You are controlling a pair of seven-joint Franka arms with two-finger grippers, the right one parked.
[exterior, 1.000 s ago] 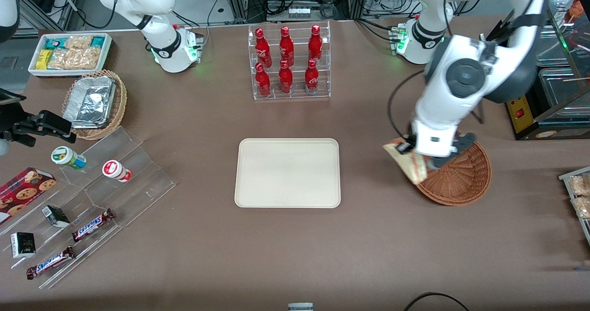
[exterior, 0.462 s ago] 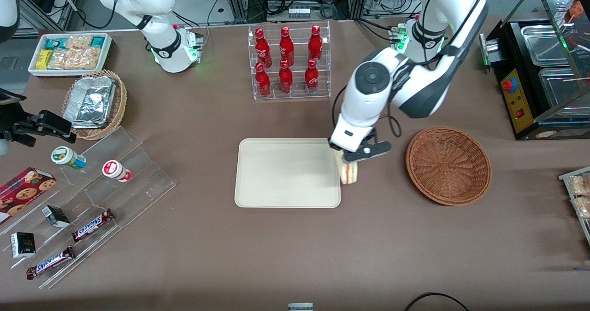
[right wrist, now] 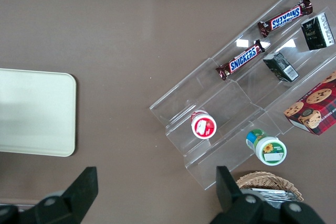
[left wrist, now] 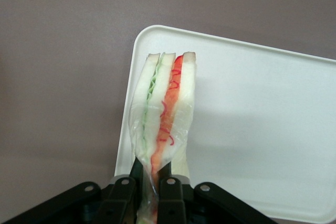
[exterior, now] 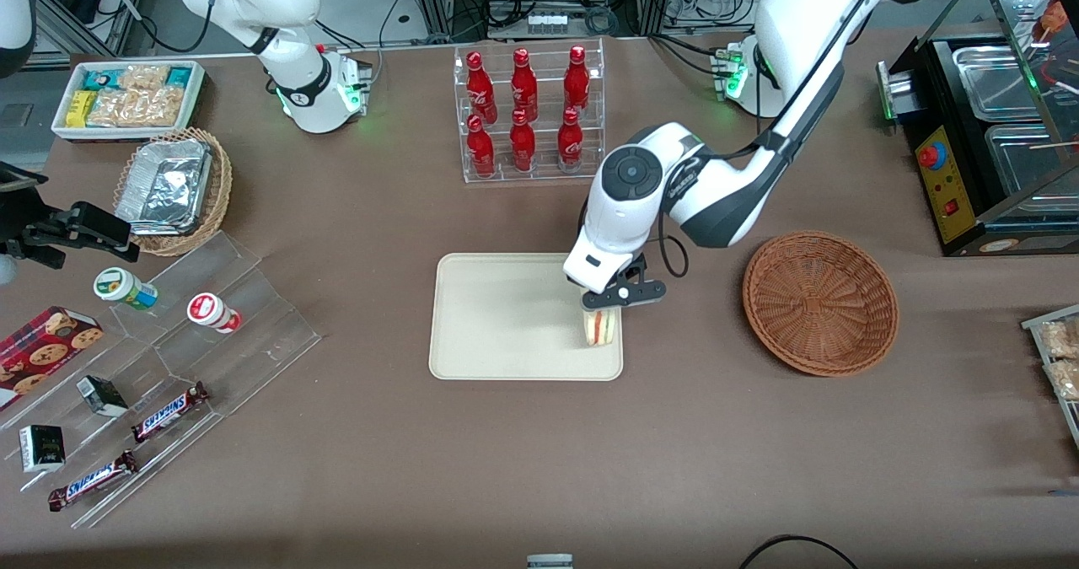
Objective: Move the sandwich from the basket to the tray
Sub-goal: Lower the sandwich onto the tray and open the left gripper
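The sandwich (exterior: 600,327) (left wrist: 166,109), a plastic-wrapped white wedge with red and green filling, hangs in my left gripper (exterior: 609,301) (left wrist: 149,184), which is shut on its wrapper. It is just over the cream tray (exterior: 506,316) (left wrist: 262,129), at the corner nearest the front camera on the working arm's side. I cannot tell whether it touches the tray. The reddish-brown wicker basket (exterior: 820,302) stands on the table beside the tray, toward the working arm's end, with nothing in it.
A clear rack of red bottles (exterior: 528,114) stands farther from the front camera than the tray. Toward the parked arm's end are a clear stepped shelf with snacks (exterior: 160,383) (right wrist: 247,87), a tan basket with foil containers (exterior: 173,188) and a white bin of packets (exterior: 128,97).
My left gripper has carried the sandwich from the basket's edge sideways over the bare table and now holds it, lower, over the tray's corner. The basket is left bare.
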